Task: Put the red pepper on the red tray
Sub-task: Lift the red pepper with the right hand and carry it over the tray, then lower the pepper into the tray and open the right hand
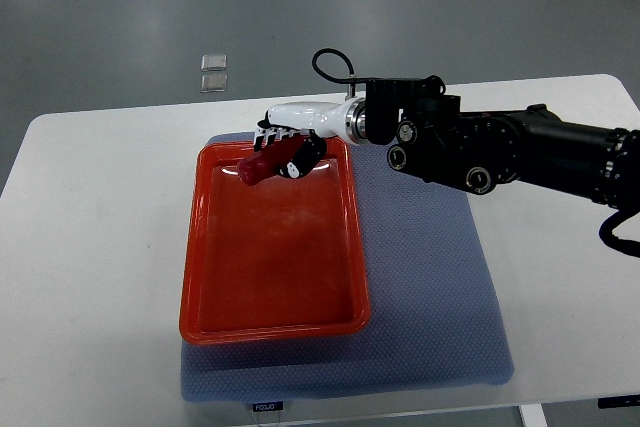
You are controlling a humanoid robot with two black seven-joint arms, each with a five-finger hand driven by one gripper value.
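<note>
Starting at the left, the white table (pixel 90 247) shows bare surface, and no left arm enters from that edge. Next comes the red tray (pixel 200 277), a shallow rectangular tray lying on a blue-grey mat (pixel 440 287) that spreads out to its right and below it. The tray's floor holds nothing over most of its area; the only thing above it is at the far end. There the red pepper (pixel 258 167) sits clamped in the fingers of the right hand (pixel 292 147), pointing left and slightly down over the tray's far end, inside the rim line. Whether its tip touches the tray floor cannot be told from this steep view. The hand's white shell and dark fingertips wrap the pepper's right end, which keeps the free end leading toward the tray. The grip looks kept so the pepper can be lowered before release. Farther right, the black forearm (pixel 520 152) reaches in from the right edge across the mat. Beyond the table's far edge, two small clear squares (pixel 213 71) lie on the grey floor.
</note>
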